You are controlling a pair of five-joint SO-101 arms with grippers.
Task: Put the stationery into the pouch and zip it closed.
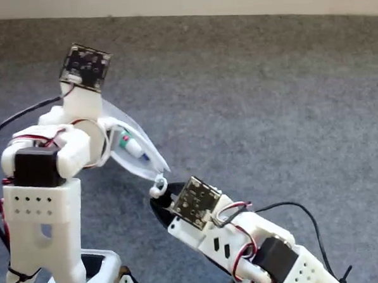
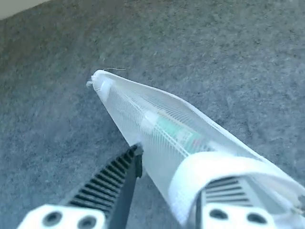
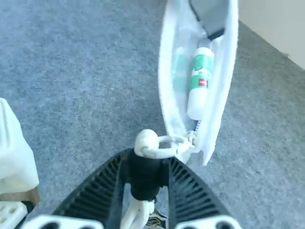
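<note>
A white mesh pouch (image 1: 139,158) hangs above the grey carpet, held at one end by my right gripper. In the left wrist view the pouch (image 2: 164,143) stretches away from the left gripper (image 2: 174,171), whose fingers are part open, one of them inside its mouth. A white glue tube with a green label (image 3: 199,81) lies inside the pouch (image 3: 220,95), whose mouth gapes. My right gripper (image 3: 147,167) is shut on the white ring-shaped zipper pull (image 3: 153,145) at the pouch's end. In the high view the right gripper (image 1: 159,199) sits just below the pull (image 1: 158,187).
Grey carpet (image 1: 269,99) covers the table, with a pale wall strip (image 1: 232,0) along the far edge. The left arm's white base (image 1: 45,231) stands at the near left, and cables (image 1: 307,218) trail beside the right arm.
</note>
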